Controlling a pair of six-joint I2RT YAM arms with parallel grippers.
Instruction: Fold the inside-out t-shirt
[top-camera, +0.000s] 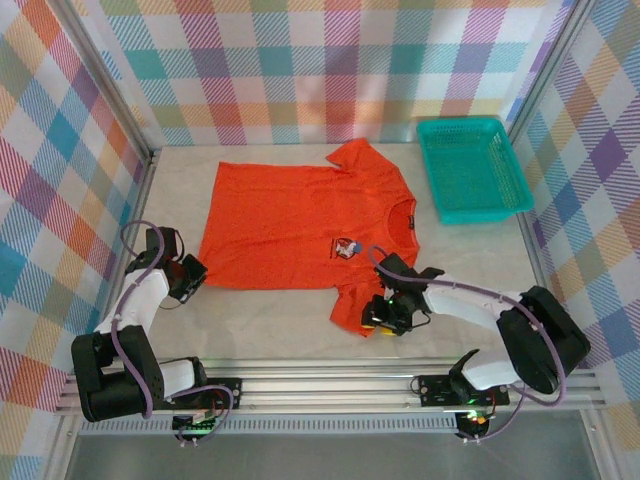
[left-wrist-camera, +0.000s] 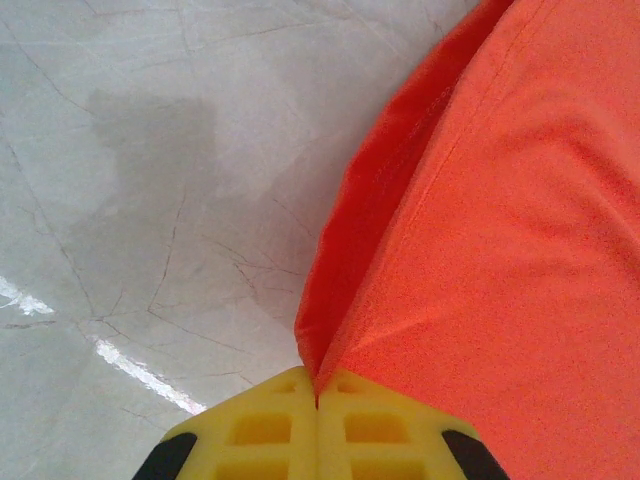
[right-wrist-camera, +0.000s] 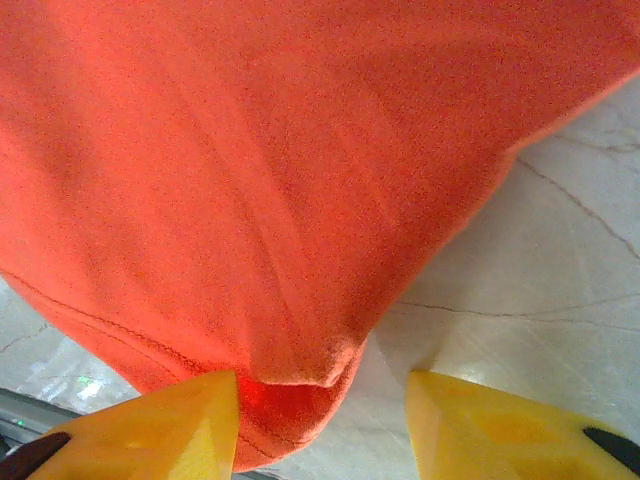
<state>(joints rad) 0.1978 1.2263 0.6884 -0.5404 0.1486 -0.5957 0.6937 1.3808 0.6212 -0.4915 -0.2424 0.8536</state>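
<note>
The inside-out t-shirt (top-camera: 290, 225) lies spread flat in 1 layer on the table (top-camera: 270, 330), just beside the teal basket (top-camera: 472, 168). Its collar points toward the basket and its hem lies on the side away from it. The chest print faces up. 0 folds show, so by my reading the task is at its very start: the work so far is getting 2 holds on the near edge, and every fold is left to do.

The left gripper (left-wrist-camera: 318, 388) sits at the near hem corner, the part of the shirt farthest from the basket. Its yellow jaws are pressed together with the edge of the cloth pinched between them. The right gripper (right-wrist-camera: 320, 392) is at the near sleeve, the 1 on the side away from the basket. Its jaws stand apart at a middling gap, the rounded sleeve end lying between them, close against 1 finger and clear of the other. It has no grip on the sleeve yet.
</note>
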